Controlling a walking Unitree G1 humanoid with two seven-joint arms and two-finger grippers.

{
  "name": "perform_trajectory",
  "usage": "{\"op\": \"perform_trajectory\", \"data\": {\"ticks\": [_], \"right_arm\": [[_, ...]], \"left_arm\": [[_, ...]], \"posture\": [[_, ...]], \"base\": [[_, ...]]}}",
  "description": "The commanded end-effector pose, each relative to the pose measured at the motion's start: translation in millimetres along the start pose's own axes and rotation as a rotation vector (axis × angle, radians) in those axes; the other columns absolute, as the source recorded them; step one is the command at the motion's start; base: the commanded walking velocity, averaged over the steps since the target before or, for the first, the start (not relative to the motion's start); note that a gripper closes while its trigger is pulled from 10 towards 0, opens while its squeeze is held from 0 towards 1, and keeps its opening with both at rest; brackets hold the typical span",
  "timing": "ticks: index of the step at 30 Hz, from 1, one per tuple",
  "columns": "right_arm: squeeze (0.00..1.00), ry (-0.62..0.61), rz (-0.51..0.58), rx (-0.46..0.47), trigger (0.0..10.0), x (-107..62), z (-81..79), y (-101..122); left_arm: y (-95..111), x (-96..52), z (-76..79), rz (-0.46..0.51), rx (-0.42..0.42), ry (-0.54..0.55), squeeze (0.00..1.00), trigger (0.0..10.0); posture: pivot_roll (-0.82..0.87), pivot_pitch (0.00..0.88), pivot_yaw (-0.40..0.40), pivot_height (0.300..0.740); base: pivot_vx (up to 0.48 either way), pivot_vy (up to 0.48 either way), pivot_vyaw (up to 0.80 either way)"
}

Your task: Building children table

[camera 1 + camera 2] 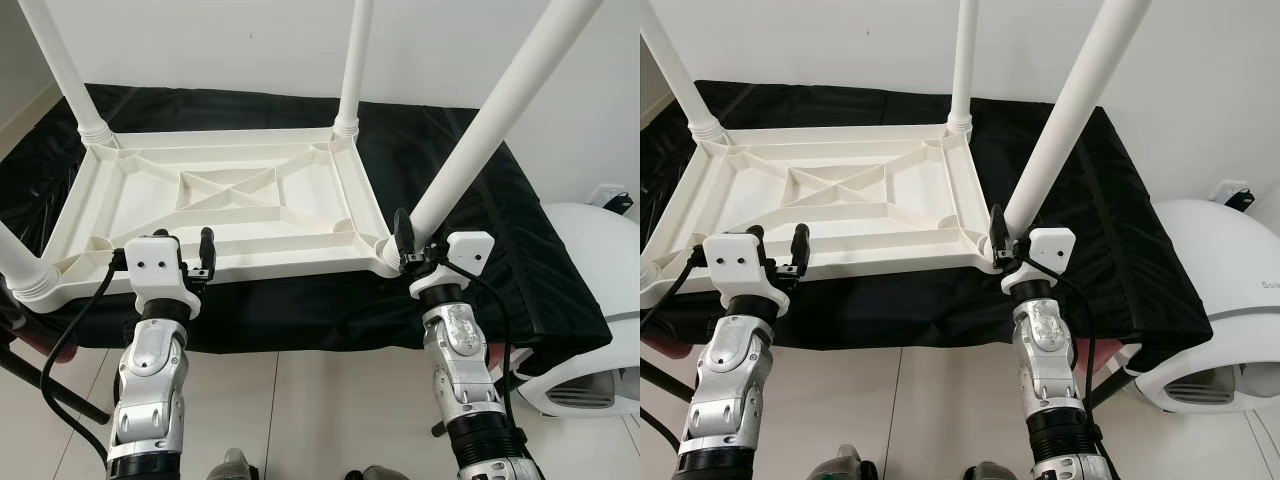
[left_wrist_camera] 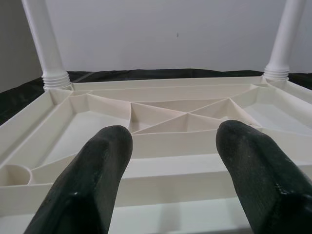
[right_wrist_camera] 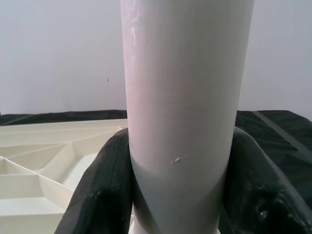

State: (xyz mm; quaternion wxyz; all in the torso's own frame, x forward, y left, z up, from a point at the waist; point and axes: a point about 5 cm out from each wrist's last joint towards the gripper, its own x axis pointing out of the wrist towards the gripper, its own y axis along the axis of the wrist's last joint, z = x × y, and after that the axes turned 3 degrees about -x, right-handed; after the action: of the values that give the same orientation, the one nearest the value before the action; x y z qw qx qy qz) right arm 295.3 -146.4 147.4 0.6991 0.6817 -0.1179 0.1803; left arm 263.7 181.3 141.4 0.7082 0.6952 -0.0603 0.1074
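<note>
A white plastic children's table point(image 1: 225, 205) is lying upside down in the middle of the frame, its ribbed underside facing up, resting on a tabletop draped in a black cloth point(image 1: 500, 240). Four white legs are standing up from its corners: a far left leg point(image 1: 62, 70) and a far right leg point(image 1: 352, 65) in the upper part of the frame, a near left leg point(image 1: 22, 265) at the left edge, and a near right leg point(image 1: 500, 115) slanting toward the upper right.

The right gripper point(image 1: 405, 245) is sitting at the near right corner of the table, its black fingers point(image 3: 105, 190) closing around the base of that leg, one pressing on each side, as the right wrist view shows. The left gripper point(image 1: 196, 262) is hovering at the near long edge of the table, toward the lower left of the frame, its fingers point(image 2: 92, 180) spread apart and holding nothing.

A white rounded appliance point(image 1: 590, 300) is sitting on the floor at the right edge of the frame, beside the draped tabletop.
</note>
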Motion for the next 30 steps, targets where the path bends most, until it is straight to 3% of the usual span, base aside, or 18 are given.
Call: {"op": "perform_trajectory", "data": {"ticks": [1, 3, 14, 30], "right_arm": [[0.0, -0.002, -0.003, -0.012, 10.0, -3.7, 1.5, -3.1], [0.0, 0.002, -0.022, -0.019, 10.0, -6.6, 2.0, -8.3], [0.0, 0.021, -0.042, -0.025, 10.0, -13.1, -2.9, -14.5], [0.0, 0.053, -0.038, -0.036, 10.0, -21.2, -10.6, -16.6]], "left_arm": [[-2.7, -2.4, -3.7, 0.004, 0.001, 0.037, 0.0, 10.0], [-11.1, -7.1, -6.1, -0.011, 0.016, 0.066, 0.0, 10.0], [-13.8, -12.5, -1.3, 0.003, 0.003, 0.06, 0.0, 10.0], [-11.1, -1.5, 9.3, 0.017, -0.008, 0.0, 0.0, 10.0]], "posture": [[0.01, 0.0, -0.012, 0.74], [0.01, 0.0, -0.018, 0.74], [0.01, 0.0, -0.023, 0.74], [-0.02, 0.0, 0.003, 0.74]], "base": [[0.0, 0.0, 0.0], [0.0, 0.0, 0.0], [0.0, 0.0, 0.0], [0.0, 0.0, 0.0]]}}
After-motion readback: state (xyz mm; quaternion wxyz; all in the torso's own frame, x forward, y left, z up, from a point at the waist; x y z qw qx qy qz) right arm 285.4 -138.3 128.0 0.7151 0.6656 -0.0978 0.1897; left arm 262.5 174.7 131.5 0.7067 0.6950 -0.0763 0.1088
